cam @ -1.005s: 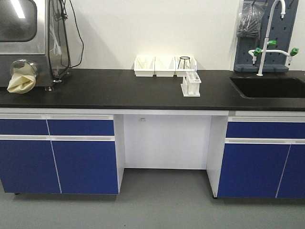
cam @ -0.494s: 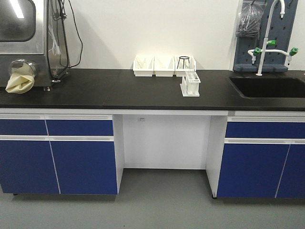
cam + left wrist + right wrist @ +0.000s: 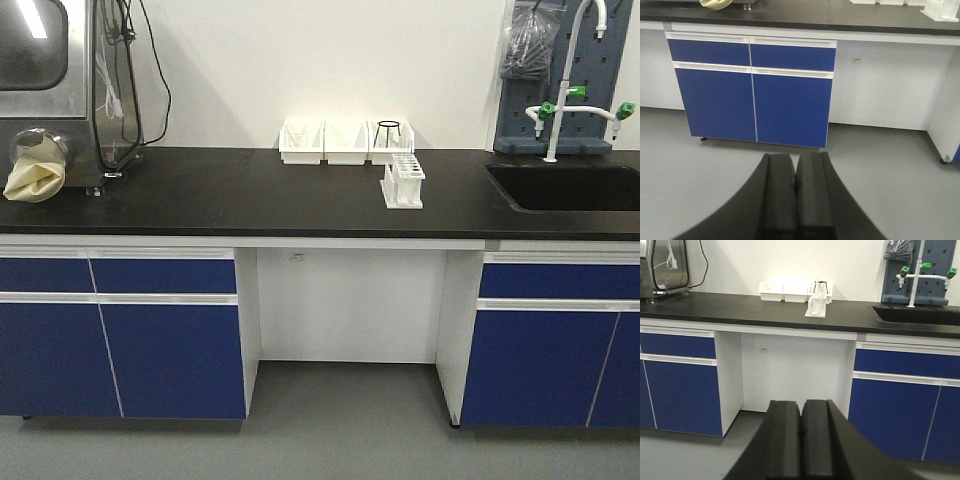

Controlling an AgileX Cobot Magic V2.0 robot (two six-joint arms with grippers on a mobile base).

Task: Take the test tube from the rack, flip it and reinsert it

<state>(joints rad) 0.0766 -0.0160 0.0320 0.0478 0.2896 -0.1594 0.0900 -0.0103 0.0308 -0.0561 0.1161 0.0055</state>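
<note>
While the rack (image 3: 403, 186) stands on the counter (image 3: 200, 196), both arms' jaws are pressed together.

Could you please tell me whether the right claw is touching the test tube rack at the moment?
Apart. The right wrist view shows the right claw low in front of the cabinets, while the rack stands far off on the counter.

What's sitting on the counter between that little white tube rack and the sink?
Nothing. The front view shows only bare black countertop between the rack and the sink.
</note>
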